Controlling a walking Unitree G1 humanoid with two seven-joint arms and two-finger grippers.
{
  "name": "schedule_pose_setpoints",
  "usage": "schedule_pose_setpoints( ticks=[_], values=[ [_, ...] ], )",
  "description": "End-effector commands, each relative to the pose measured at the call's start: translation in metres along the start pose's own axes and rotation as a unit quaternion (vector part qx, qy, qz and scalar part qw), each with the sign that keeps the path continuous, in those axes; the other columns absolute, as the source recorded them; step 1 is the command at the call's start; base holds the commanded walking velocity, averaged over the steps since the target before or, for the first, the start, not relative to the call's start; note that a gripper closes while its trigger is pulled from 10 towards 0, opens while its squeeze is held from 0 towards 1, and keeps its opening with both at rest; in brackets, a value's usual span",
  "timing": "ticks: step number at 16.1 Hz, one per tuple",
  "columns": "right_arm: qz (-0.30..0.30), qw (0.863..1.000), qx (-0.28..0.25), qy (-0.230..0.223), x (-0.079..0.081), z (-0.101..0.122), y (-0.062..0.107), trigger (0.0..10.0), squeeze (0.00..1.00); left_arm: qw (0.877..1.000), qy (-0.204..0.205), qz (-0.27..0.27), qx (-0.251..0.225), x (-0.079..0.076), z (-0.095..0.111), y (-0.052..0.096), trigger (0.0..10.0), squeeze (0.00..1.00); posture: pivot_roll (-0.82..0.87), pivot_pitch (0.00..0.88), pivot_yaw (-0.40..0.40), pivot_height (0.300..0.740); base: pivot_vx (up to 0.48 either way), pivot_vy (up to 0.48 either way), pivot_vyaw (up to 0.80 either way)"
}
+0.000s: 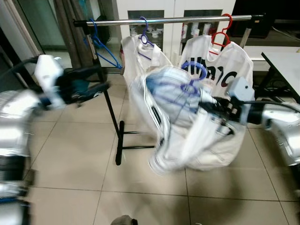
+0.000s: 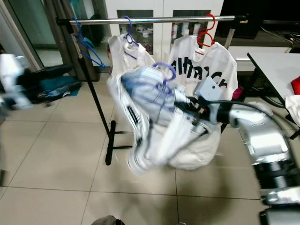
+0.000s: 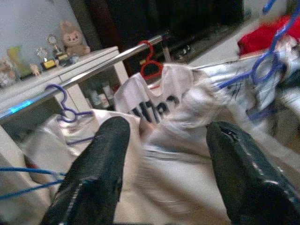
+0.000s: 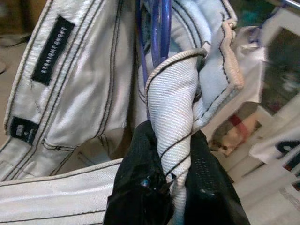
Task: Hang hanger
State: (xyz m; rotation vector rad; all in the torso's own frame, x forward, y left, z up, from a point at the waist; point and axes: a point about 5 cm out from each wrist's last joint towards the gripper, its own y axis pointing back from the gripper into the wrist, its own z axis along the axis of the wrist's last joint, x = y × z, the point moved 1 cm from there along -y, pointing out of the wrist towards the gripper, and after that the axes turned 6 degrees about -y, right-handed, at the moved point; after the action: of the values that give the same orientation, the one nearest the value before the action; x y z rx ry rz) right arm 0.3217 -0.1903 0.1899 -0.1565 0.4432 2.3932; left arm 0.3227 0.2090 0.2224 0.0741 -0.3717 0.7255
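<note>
Hanger, purple, carrying the white garment, sits mid-air in front of the rack, below the rail and not yet hooked on. Its hook is between the two shirts already hanging, so that gap looks like the target slot.

Rack: the chrome rail runs left-right across the far side, on a black stand on the tiled floor. Left to right on the rail: bare blue hangers, a white shirt on a purple hanger, a printed white shirt on a red hanger.

The white garment is bunched and blurred, probably swinging. It hangs low, which is likely why the load is held out in front of the rack, short of the hung shirts.

Right gripper reaches in from the right, clamped on a twisted fold of the white cloth right where the hanger's purple wire runs. So it's holding hanger through fabric, not bare wire. My read: grip could slip or let the hook rotate during the lift.

Left gripper is raised on the left, near side, fingers spread wide, holding nothing, aimed toward the garment and rail. Probably staged to steady the load.

Next needs a lift so the hook clears the rail.
</note>
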Motion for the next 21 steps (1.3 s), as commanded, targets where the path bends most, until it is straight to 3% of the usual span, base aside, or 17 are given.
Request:
schedule_pose_setpoints(
  ticks=[1, 3, 4, 6, 8, 10, 11, 12, 13, 17, 21],
  values=[
    [-0.032, 0.999, -0.033, 0.008, 0.0, 0.015, 0.001, 0.0, 0.0, 1.0, 0.014, 0.015, 0.019, -0.009, -0.006, -0.009, 10.0, 1.0, -0.1, 0.0, 0.072, 0.74, 0.0, 0.0, 0.0],
    [-0.053, 0.997, -0.054, -0.006, 0.017, 0.017, -0.01, 0.0, 0.0, 0.999, 0.024, 0.043, 0.024, -0.023, -0.019, -0.03, 10.0, 1.0, -0.11, 0.0, 0.082, 0.74, 0.0, 0.0, 0.0],
    [-0.069, 0.995, -0.067, -0.022, 0.023, 0.021, -0.014, 0.0, 0.0, 0.996, 0.048, 0.068, 0.013, -0.027, -0.021, -0.04, 10.0, 1.0, -0.12, 0.0, 0.092, 0.74, 0.0, 0.0, 0.0],
    [-0.087, 0.992, -0.08, -0.039, 0.026, 0.026, -0.015, 0.0, 0.0, 0.992, 0.061, 0.106, 0.003, -0.028, -0.022, -0.049, 10.0, 1.0, -0.13, 0.0, 0.101, 0.74, 0.0, 0.0, 0.0],
    [-0.095, 0.991, -0.085, -0.051, 0.032, 0.028, -0.017, 0.0, 0.0, 0.986, 0.107, 0.126, -0.014, -0.035, -0.024, -0.06, 10.0, 1.0, -0.13, 0.0, 0.105, 0.74, 0.0, 0.0, 0.0],
    [-0.09, 0.99, -0.092, -0.058, 0.04, 0.033, -0.02, 0.0, 0.0, 0.982, 0.111, 0.153, 0.013, -0.035, -0.035, -0.07, 10.0, 1.0, -0.14, 0.0, 0.11, 0.74, 0.0, 0.0, 0.0],
    [-0.087, 0.99, -0.094, -0.059, 0.044, 0.036, -0.021, 0.0, 0.0, 0.979, 0.108, 0.17, 0.016, -0.032, -0.036, -0.075, 10.0, 0.86, -0.14, 0.0, 0.111, 0.74, 0.0, 0.0, 0.0],
    [-0.082, 0.99, -0.096, -0.057, 0.048, 0.038, -0.022, 0.0, 0.0, 0.979, 0.118, 0.166, 0.005, -0.033, -0.033, -0.081, 4.1, 0.01, -0.14, 0.0, 0.111, 0.74, 0.0, 0.0, 0.0],
    [-0.079, 0.991, -0.096, -0.056, 0.051, 0.04, -0.023, 0.0, 0.0, 0.98, 0.124, 0.155, -0.006, -0.036, -0.029, -0.088, 0.0, 0.0, -0.14, 0.0, 0.112, 0.74, 0.0, 0.0, 0.0],
    [-0.08, 0.991, -0.094, -0.054, 0.055, 0.04, -0.023, 0.0, 0.0, 0.985, 0.096, 0.142, -0.004, -0.041, -0.026, -0.096, 0.0, 0.0, -0.14, 0.0, 0.113, 0.74, 0.0, 0.0, 0.0],
    [-0.076, 0.991, -0.091, -0.054, 0.057, 0.041, -0.025, 0.0, 0.0, 0.981, 0.079, 0.174, 0.011, -0.034, -0.03, -0.093, 0.0, 0.0, -0.14, 0.0, 0.104, 0.74, 0.0, 0.0, 0.0]
  ],
)
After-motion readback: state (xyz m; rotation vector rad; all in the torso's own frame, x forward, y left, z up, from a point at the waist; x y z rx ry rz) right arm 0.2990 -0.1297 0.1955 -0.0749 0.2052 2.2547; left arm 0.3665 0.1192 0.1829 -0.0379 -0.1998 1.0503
